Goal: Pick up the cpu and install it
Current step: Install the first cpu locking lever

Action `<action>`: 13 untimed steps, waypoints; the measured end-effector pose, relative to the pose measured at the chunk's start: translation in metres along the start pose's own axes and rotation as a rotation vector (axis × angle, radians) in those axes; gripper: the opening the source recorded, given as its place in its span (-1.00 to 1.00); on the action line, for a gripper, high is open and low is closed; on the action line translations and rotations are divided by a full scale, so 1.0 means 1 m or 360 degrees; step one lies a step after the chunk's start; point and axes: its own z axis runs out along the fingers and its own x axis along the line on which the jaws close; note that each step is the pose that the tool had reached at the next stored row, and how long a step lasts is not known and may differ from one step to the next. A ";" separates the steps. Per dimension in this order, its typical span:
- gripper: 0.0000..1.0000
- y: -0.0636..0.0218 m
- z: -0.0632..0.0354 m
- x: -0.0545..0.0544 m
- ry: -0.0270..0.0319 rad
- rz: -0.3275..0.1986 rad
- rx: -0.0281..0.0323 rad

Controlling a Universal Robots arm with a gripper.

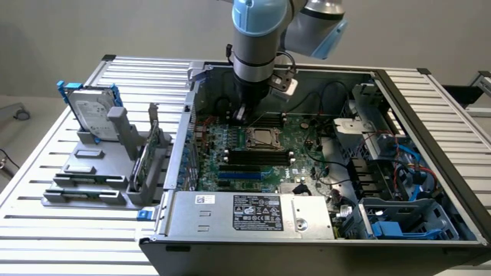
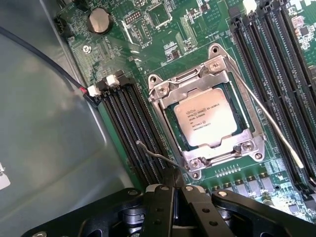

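The cpu (image 2: pixel 207 118), a flat square chip with a silvery printed top, lies in the metal socket frame (image 2: pixel 163 94) on the green motherboard (image 2: pixel 173 44). In the exterior view the cpu (image 1: pixel 261 138) sits mid-board inside the open computer case. My gripper (image 2: pixel 175 174) is shut with nothing between its fingers, and its tips are close to the socket's corner, apart from the chip. From the exterior view, the gripper (image 1: pixel 244 117) hangs low over the board just behind the socket.
Thin wire levers (image 2: pixel 269 123) stand out from the socket. Black memory slots (image 2: pixel 131 128) flank it. The case wall (image 1: pixel 188 138) and power supply (image 1: pixel 257 213) hem in the board. A hard drive with blue rails (image 1: pixel 94 115) stands on a grey fixture (image 1: pixel 92 181) at the exterior view's left.
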 end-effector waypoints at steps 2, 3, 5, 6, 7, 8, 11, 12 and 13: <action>-0.79 -0.0003 0.0017 0.001 0.00008 0.0007 -0.00018; -0.79 -0.0003 0.0026 0.001 0.00015 0.0012 -0.00029; -0.79 -0.0007 0.0036 0.000 0.00031 0.0033 -0.00079; -0.79 -0.0012 0.0040 0.000 0.00047 0.0050 -0.00120; -0.79 -0.0015 0.0043 -0.001 0.00061 0.0066 -0.00158; -0.79 -0.0019 0.0046 -0.001 0.00077 0.0083 -0.00198; -0.79 -0.0027 0.0052 -0.001 0.00122 0.0129 -0.00307; -0.79 -0.0029 0.0054 -0.001 0.00134 0.0143 -0.00340; -0.79 -0.0033 0.0055 -0.002 0.00148 0.0158 -0.00376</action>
